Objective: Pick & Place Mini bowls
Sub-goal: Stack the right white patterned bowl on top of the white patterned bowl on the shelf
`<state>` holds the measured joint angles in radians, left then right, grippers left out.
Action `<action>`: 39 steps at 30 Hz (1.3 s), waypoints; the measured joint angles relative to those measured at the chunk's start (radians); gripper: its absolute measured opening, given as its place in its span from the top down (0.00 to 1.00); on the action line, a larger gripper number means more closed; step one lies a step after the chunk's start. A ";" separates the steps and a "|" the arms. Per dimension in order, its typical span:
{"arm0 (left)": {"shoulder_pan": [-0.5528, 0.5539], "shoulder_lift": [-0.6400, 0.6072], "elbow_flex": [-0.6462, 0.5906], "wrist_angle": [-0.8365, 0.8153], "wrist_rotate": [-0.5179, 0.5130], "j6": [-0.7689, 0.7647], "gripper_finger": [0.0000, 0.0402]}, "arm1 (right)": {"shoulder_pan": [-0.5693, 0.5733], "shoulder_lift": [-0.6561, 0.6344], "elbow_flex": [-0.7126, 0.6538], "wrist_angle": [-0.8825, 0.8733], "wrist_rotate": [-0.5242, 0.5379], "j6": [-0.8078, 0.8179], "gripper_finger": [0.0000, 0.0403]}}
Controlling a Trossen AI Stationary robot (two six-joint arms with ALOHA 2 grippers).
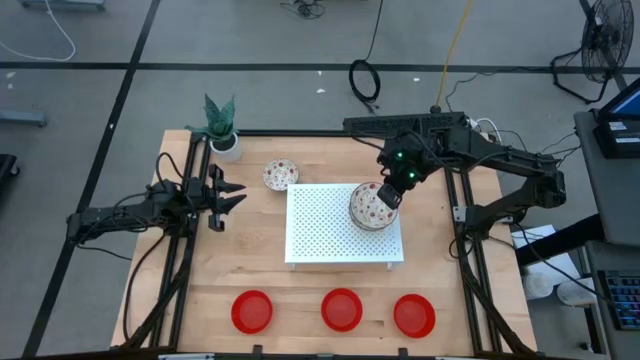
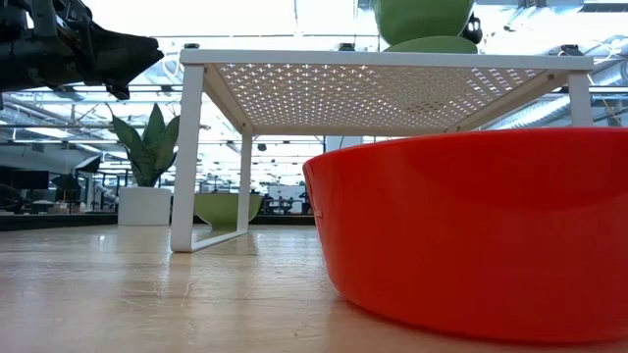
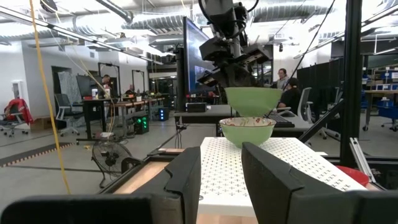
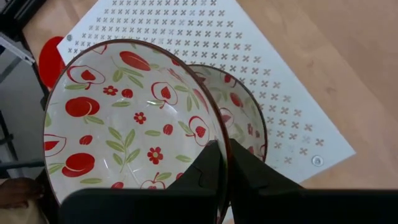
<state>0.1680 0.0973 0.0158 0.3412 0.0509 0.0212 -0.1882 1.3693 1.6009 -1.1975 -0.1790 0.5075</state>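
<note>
My right gripper [image 1: 388,192] is over the white perforated board [image 1: 320,235], shut on a white bowl with a red pattern [image 4: 130,124]. This bowl hangs just over a second patterned bowl [image 4: 245,118] that sits on the board. A third patterned bowl [image 1: 280,175] rests on the table by the board's far left corner. Three plain red bowls [image 1: 252,311] [image 1: 342,309] [image 1: 414,315] stand in a row near the table's near edge. My left gripper [image 1: 232,195] waits open, left of the board, above the table. My right gripper pinches the rim of the upper patterned bowl [image 4: 214,134], one finger inside [image 4: 205,165] and one outside the wall. The fingers come from above, pointing down. The bowl [image 3: 252,99] sits roughly level right over the lower bowl [image 3: 247,130]; whether they touch I cannot tell.
A potted plant in a white pot [image 1: 222,135] stands at the table's far left corner. The board stands on legs [image 2: 186,157], with open room beneath it. Bare wood lies between the board and the red bowls. People sit in the room beyond the table [image 3: 283,81].
</note>
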 joint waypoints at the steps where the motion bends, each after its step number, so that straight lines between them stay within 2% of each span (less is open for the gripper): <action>1: 0.000 0.000 0.000 0.000 0.000 0.000 0.70 | 0.003 0.000 0.000 0.000 0.004 0.003 0.99; 6: 0.000 0.000 0.000 0.000 0.000 0.000 0.70 | 0.008 0.000 -0.001 -0.005 0.047 0.012 0.99; 12: 0.000 0.000 0.000 0.000 0.000 0.000 0.70 | 0.008 0.000 -0.008 -0.003 0.047 0.013 0.99; 18: 0.000 0.000 0.000 0.000 0.000 0.000 0.70 | 0.008 0.001 -0.080 0.008 0.044 0.013 0.99; 24: 0.000 0.000 0.000 0.000 0.000 0.000 0.70 | 0.007 0.001 -0.128 0.064 -0.006 0.015 0.99; 39: 0.000 0.000 0.000 0.000 0.000 0.000 0.70 | 0.006 0.001 -0.143 0.064 0.025 0.012 0.99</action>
<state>0.1677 0.0975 0.0158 0.3412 0.0509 0.0216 -0.1818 1.3701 1.4582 -1.1333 -0.1536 0.5198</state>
